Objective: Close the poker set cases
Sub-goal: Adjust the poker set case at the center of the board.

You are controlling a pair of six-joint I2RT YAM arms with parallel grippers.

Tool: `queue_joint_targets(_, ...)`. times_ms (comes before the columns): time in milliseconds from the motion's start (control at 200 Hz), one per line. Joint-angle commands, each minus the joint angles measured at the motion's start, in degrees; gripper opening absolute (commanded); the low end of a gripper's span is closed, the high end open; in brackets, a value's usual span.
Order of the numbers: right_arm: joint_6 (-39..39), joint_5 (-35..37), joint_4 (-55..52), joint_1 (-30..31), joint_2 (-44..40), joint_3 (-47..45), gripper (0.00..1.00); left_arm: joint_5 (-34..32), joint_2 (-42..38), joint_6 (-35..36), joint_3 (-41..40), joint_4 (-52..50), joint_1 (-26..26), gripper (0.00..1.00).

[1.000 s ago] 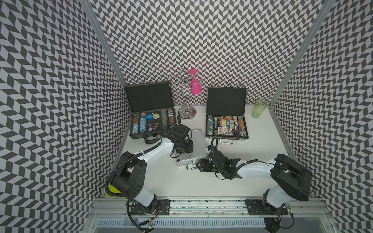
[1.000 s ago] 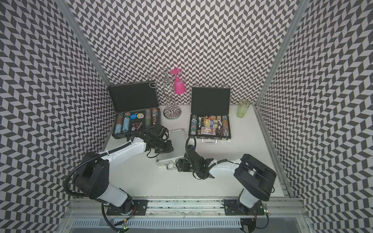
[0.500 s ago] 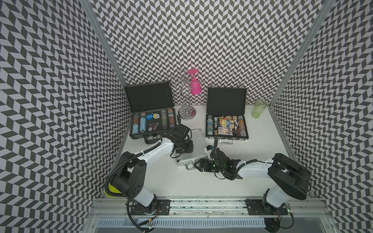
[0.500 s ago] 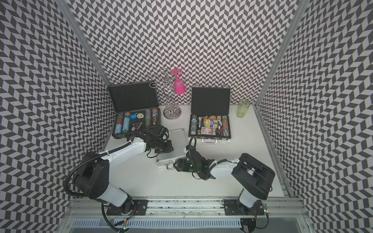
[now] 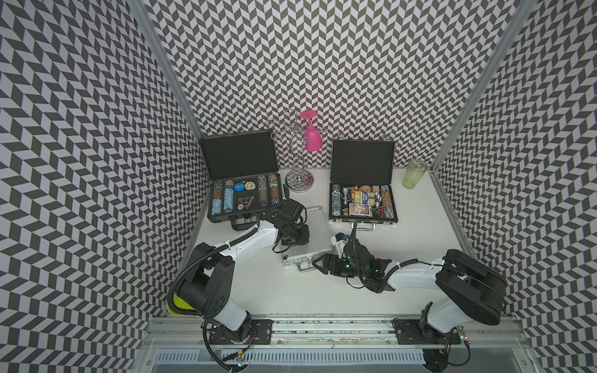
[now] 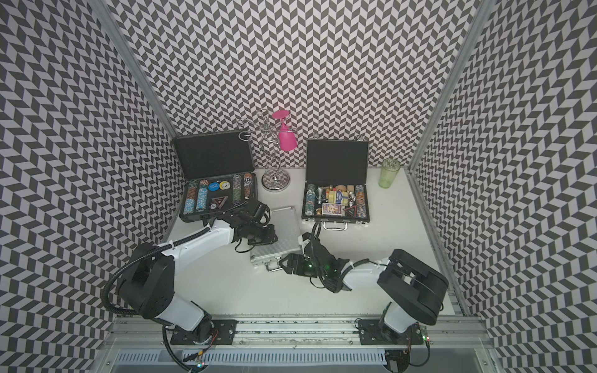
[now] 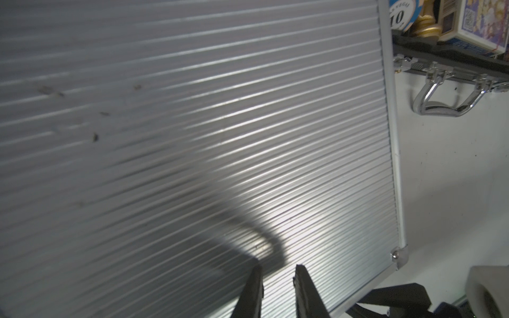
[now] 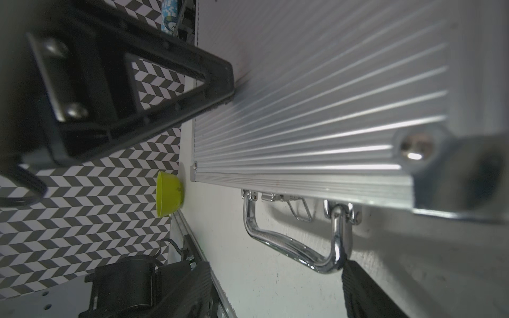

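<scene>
1. Cases, three of them, in both top views. The small silver case [image 5: 315,232] lies flat with its lid down in the middle of the worktop [image 5: 420,258]. Behind it, the large dark-grey case [image 5: 242,197] and the flat black case [image 5: 361,200] stand open, lids upright, chips on show.
2. Same views: the left claw [image 6: 263,239] sits over the ribbed silver lid. The right claw [image 6: 286,263] is low at the case's front edge, right by its chrome handle [image 6: 271,268].
3. Left wrist view: ribbed lid across most of it. The left claw [image 7: 278,268] is narrow, nothing between its fingertips [image 7: 256,286], tips down at the lid. Whether they press on it, I cannot tell.
4. Right wrist view: the right claw [image 8: 289,174] is wide! One finger [image 8: 192,90] is at the bottom left, clear of the lid. The other sits low by the bend of the chrome handle [image 8: 289,247], with the handle just ahead of the gap between them. A yellow bowl [image 8: 168,192] sits beyond, by the wall.
</scene>
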Motion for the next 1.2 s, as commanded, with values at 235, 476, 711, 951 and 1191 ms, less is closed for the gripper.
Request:
queue_joint_targets(235,3.7,-0.5,9.4,-0.2,-1.8,0.6,0.76,-1.1,1.2,-0.6,-5.4,-6.7,-0.6,0.25)
queue_joint_targets(476,3.9,1.2,8.9,-0.3,-3.3,0.5,0.77,-1.2,-0.1,-1.3,-6.2,-6.4,-0.7,0.27)
queue_joint_targets(711,3.5,1.3,7.9,-0.3,-2.4,1.5,0.78,-2.9,-2.1,-1.2,-4.4,-8.4,-0.7,0.34)
queue_joint_targets(951,3.3,1.3,7.4,-0.3,-1.1,2.4,0.78,-5.4,-5.6,-0.5,-1.6,-13.5,-0.7,0.51)
queue_joint_targets(1191,3.4,2.0,7.1,-0.3,-0.5,2.4,0.78,-11.6,-10.5,0.1,-2.3,-17.6,-0.8,0.43)
